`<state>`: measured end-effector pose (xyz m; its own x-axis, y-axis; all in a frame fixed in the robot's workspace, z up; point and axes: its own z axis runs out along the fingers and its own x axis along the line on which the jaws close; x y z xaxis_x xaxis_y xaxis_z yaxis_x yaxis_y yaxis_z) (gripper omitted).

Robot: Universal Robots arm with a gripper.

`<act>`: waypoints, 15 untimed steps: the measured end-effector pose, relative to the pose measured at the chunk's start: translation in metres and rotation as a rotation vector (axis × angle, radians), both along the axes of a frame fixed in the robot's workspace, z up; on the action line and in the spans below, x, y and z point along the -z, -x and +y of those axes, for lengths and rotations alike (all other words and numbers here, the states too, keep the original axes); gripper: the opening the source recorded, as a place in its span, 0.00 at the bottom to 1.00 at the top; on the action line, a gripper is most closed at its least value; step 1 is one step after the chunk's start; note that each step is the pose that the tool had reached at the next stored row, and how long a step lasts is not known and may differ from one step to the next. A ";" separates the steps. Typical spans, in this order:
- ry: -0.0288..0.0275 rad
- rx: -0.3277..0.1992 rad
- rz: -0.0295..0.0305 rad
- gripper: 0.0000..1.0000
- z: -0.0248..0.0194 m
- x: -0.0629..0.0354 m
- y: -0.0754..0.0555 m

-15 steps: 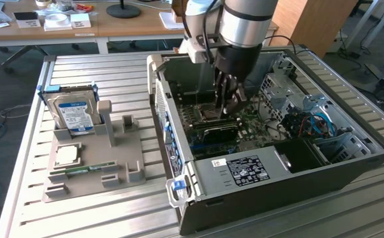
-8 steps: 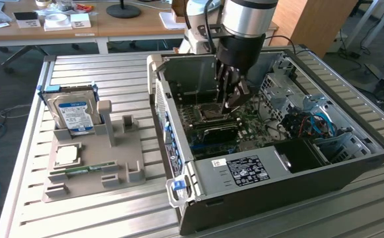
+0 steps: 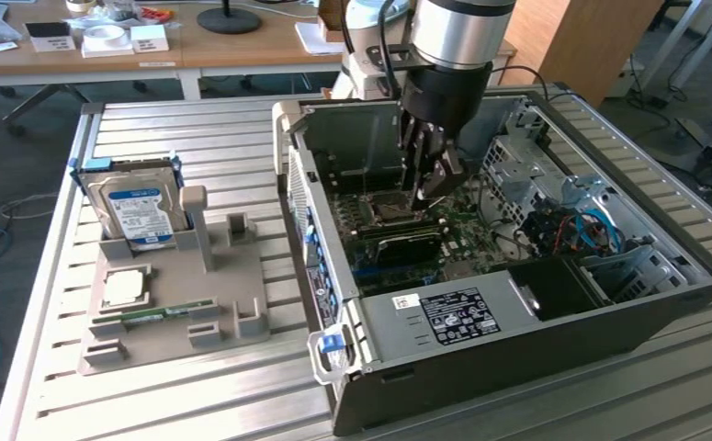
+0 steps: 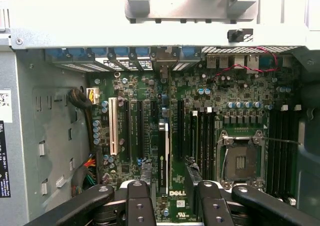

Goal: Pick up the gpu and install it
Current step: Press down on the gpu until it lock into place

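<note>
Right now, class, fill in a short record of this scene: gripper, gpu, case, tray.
gripper: open, inside the case, fingers above the gpu
gpu: upright on the motherboard, apparently slotted, not gripped
case: on its side, open
tray: holds hard drive and memory stick

The slatted metal tabletop (image 3: 209,129) carries two items: a grey parts tray (image 3: 165,317) toward the exterior view's left and an open computer case (image 3: 502,276) beside it.
</note>
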<state>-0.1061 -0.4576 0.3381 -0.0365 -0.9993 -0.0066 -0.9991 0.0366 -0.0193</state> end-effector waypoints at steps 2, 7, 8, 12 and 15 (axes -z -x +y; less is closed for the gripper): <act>0.0000 0.000 0.0000 0.40 0.0000 0.0000 0.000; 0.0000 0.000 0.0000 0.38 0.0000 0.0000 0.000; 0.0000 0.000 0.0000 0.38 0.0000 0.0000 0.000; 0.0000 0.000 0.0000 0.20 0.0000 0.0000 0.000; -0.0001 0.000 0.0000 0.11 0.0000 0.0000 0.000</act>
<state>-0.1061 -0.4576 0.3381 -0.0365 -0.9993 -0.0066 -0.9991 0.0366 -0.0194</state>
